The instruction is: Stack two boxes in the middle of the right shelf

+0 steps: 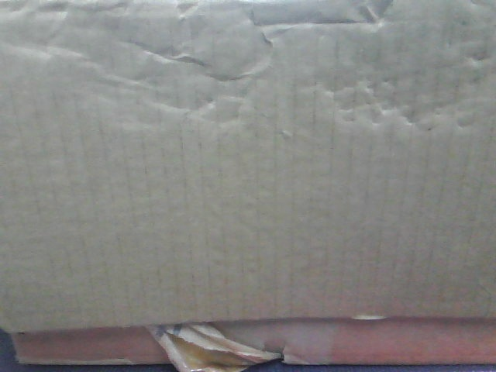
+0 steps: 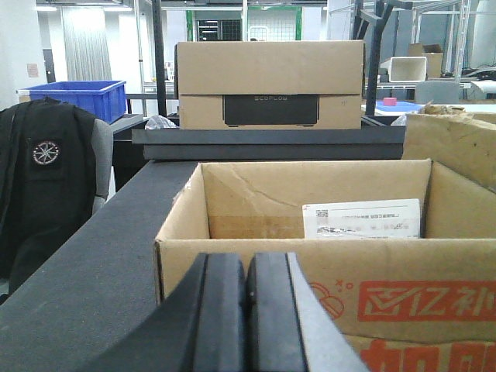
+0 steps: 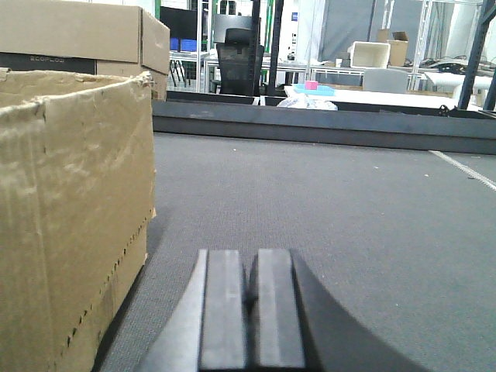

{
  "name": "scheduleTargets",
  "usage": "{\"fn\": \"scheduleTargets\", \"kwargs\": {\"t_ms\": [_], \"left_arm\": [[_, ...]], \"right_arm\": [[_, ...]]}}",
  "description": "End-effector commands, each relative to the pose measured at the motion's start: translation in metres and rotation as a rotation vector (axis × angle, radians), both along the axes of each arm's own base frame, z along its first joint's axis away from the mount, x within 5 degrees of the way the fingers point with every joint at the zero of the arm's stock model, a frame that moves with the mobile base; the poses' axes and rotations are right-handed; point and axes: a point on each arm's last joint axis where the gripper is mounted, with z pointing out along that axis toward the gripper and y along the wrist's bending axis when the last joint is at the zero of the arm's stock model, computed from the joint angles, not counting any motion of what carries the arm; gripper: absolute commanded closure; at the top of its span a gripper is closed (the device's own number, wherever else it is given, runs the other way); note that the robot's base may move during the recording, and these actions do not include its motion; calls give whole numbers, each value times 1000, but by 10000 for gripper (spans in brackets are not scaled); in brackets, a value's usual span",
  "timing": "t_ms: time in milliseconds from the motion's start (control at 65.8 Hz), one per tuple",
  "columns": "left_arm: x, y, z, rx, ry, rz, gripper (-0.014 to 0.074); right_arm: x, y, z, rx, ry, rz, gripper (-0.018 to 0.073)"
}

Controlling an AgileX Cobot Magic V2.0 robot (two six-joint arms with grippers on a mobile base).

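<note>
The taller wrinkled cardboard box [image 1: 248, 170] fills the front view. Below its lower edge shows a strip of the flatter box [image 1: 387, 342] with torn yellowish tape [image 1: 198, 347]. In the right wrist view a wrinkled tan box [image 3: 70, 217] stands on a dark grey surface, left of my right gripper [image 3: 252, 267], which is shut, empty and apart from it. My left gripper [image 2: 246, 271] is shut and empty, just in front of an open-topped cardboard box with red print [image 2: 325, 283]. The stainless-steel shelf is out of view.
A dark grey matte surface [image 3: 325, 201] stretches ahead of the right gripper to a low dark rail [image 3: 325, 124]. A closed tan box [image 2: 270, 84] sits on a dark ledge beyond the open box. A blue bin [image 2: 77, 97] and a black backpack [image 2: 46, 194] stand at left.
</note>
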Motion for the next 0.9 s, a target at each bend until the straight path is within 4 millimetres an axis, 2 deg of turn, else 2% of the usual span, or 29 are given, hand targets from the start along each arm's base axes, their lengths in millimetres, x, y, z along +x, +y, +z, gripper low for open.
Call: {"fn": "scheduleTargets", "kwargs": {"t_ms": [0,882], "left_arm": [[-1,0,2,-2,-21,5,689],[-1,0,3,25,-29,7,689]], "right_arm": [[0,0,2,-8,-26,-1,720],[0,0,2,-8,-26,-1,720]]}}
